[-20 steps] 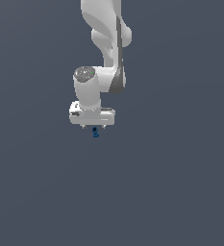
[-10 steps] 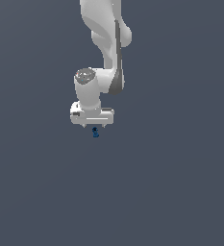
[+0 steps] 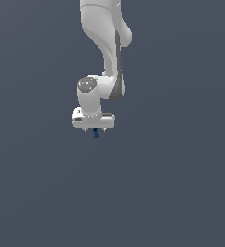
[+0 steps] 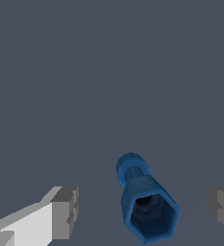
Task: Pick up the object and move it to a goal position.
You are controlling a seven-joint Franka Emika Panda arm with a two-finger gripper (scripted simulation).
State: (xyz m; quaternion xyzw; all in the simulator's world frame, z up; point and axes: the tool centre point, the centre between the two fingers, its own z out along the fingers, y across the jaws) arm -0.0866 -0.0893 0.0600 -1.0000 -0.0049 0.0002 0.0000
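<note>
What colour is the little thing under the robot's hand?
The object is bright blue, with a dark hollow end. The wrist view shows it best.

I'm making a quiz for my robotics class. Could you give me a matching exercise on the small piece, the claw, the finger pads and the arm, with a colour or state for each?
Things:
1. small piece
2. claw
3. finger pads
4. arm

Descriptions:
a. white, comes down from the exterior view's top edge
b. open, with a gap to the piece on each side
c. blue, hollow at one end
d. grey

Pairs: 1-c; 2-b; 3-d; 4-a
</note>
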